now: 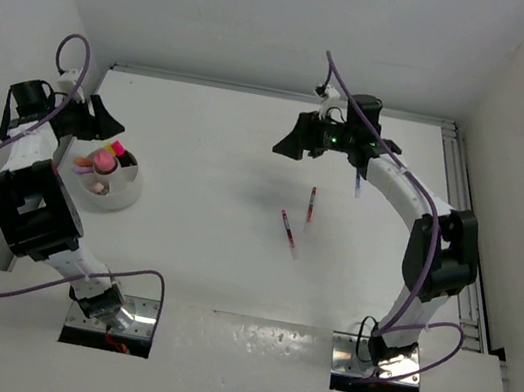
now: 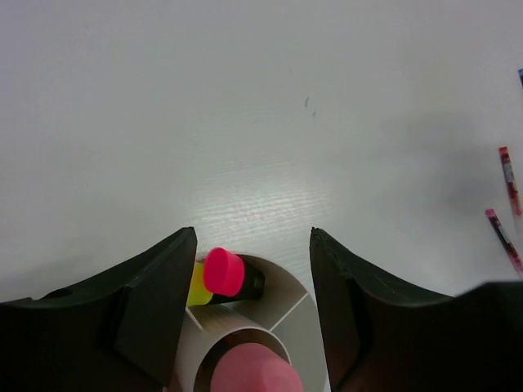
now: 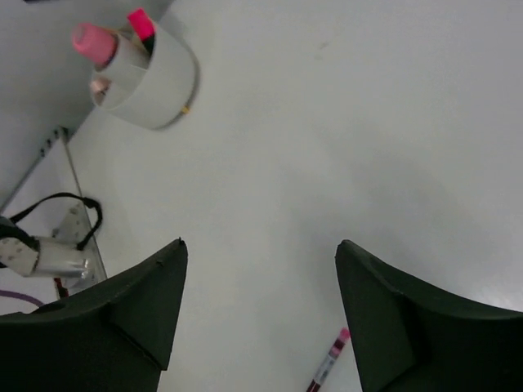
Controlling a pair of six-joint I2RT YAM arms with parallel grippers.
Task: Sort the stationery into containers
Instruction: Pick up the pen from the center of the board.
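The container [image 1: 125, 194] is a round pale dish with an inner ring and dividers, at the left of the table. In it stand a pink-capped highlighter [image 2: 224, 272], a yellow-black one [image 2: 196, 286] beside it, and a pink-topped item [image 2: 252, 369] in the centre ring. My left gripper [image 1: 93, 122] hovers open and empty just above the dish [image 2: 294, 310]. A red pen [image 1: 311, 205] and a pink pen [image 1: 287, 231] lie mid-table. My right gripper [image 1: 293, 140] is open and empty above the table beyond them; the pink pen's tip [image 3: 329, 364] shows by its right finger.
A bluish pen [image 1: 358, 183] lies partly under the right arm. Both pens also show at the right edge of the left wrist view [image 2: 508, 178]. The left arm's base plate [image 1: 110, 320] and the right one [image 1: 379, 367] sit at the near edge. White walls enclose the table.
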